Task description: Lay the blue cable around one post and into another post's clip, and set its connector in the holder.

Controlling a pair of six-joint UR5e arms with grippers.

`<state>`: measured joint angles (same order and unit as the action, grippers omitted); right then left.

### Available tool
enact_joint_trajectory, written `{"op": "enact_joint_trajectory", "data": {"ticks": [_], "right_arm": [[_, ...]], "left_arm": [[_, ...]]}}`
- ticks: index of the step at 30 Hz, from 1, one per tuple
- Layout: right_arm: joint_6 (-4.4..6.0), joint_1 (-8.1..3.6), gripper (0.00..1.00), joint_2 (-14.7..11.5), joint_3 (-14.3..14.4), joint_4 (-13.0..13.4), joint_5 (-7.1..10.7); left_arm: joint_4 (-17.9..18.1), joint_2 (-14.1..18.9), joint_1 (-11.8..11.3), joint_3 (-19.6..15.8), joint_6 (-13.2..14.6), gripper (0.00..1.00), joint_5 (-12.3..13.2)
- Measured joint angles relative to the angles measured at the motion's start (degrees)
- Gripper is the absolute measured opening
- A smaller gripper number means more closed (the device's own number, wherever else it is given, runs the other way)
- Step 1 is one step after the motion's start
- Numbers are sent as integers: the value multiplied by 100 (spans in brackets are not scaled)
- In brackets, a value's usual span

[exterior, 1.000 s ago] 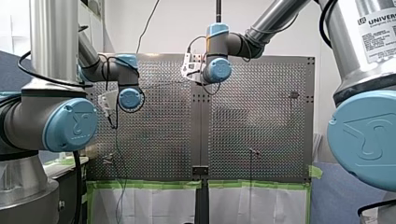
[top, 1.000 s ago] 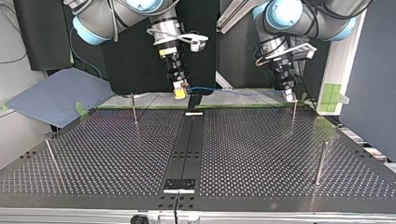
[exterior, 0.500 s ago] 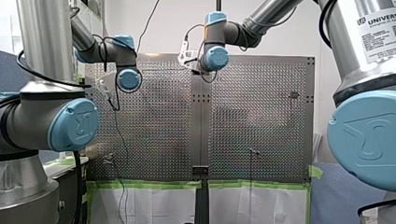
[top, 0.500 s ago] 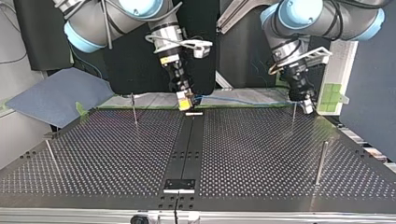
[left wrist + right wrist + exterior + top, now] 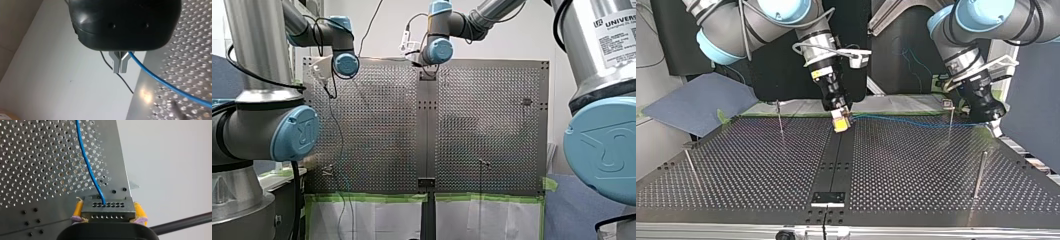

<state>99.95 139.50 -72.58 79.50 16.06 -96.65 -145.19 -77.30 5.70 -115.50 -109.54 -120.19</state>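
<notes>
Blue cable along table edge

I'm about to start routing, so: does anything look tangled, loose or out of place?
Nothing stands out. The blue cable runs unkinked from the connector, clamped squarely in my right gripper, to my left gripper, which is shut on it.

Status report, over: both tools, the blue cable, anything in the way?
Left tool shut on blue cable. Right tool shut on connector. Cable strung between them, round nothing yet. One post close by the span; nothing blocking seen.
</notes>
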Motion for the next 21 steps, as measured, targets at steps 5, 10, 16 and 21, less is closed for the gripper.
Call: {"op": "enact_joint_trajectory", "data": {"ticks": [5, 10, 16, 21], "right_arm": [[-1, 36, 0, 194, -252, -113, 27], [0, 67, 0, 355, -485, -112, 33], [0, 112, 0, 564, -769, -159, 40], [0, 153, 0, 732, -1031, -281, 40]], "left_arm": [[-312, -21, -218, 209, -151, 5, 277], [-471, -57, -469, 299, -312, 5, 536], [-525, -144, -759, 347, -522, 7, 828], [-528, -328, -1028, 483, -640, 7, 1097]]}}
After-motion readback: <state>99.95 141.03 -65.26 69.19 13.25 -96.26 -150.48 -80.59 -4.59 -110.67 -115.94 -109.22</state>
